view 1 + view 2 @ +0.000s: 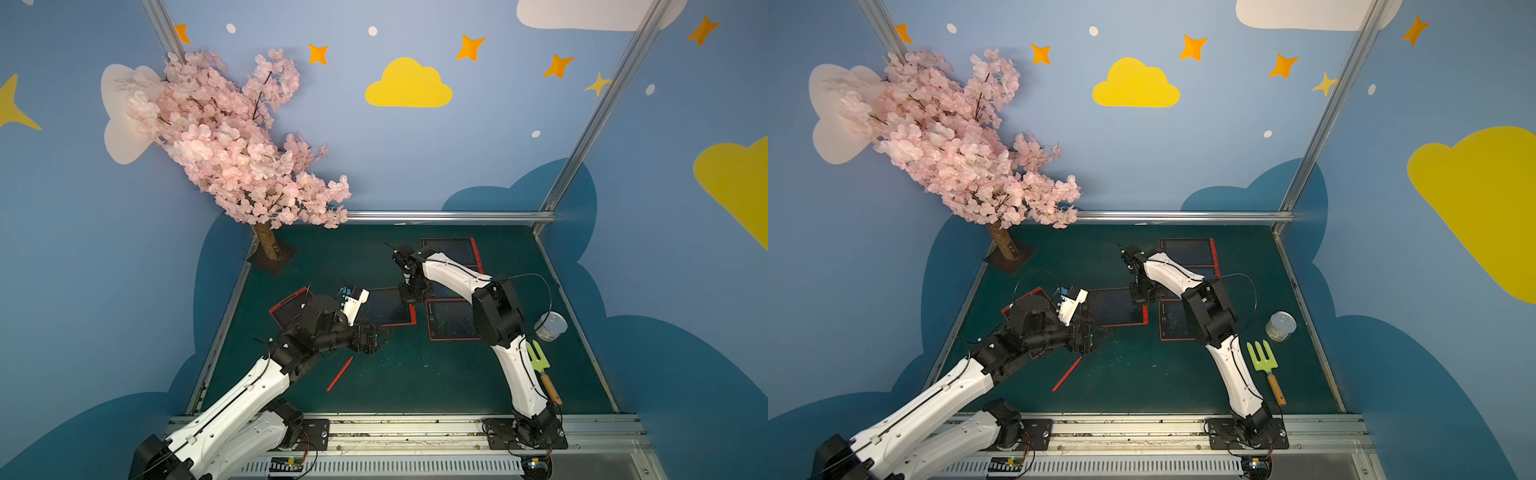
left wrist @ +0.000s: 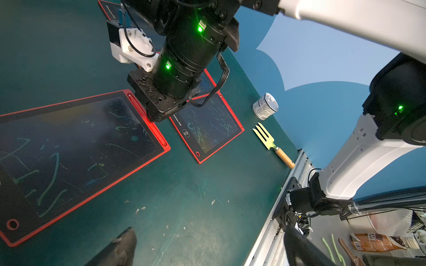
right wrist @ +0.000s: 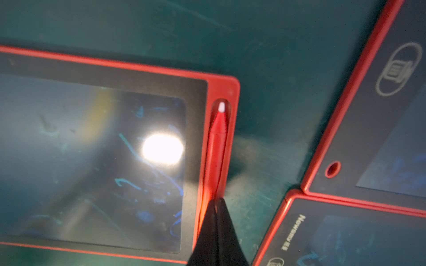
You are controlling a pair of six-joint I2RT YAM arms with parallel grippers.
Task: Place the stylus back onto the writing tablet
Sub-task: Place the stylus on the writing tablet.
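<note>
stylus [image 3: 216,147] lies in right-edge groove of middle writing tablet [image 3: 138,66] | right gripper [image 3: 216,203] clenched, tips pressing barrel, seemingly not pinching it | do: push straight down until flush, avoid sideways slip, then lift vertically | left gripper [image 1: 376,343] released, hovering near-left

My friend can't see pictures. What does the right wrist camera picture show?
A red stylus lies in the groove along the edge of a red-framed writing tablet. The right gripper, shut, covers the end opposite its white tip. Two more tablets lie nearby on the green table.
</note>
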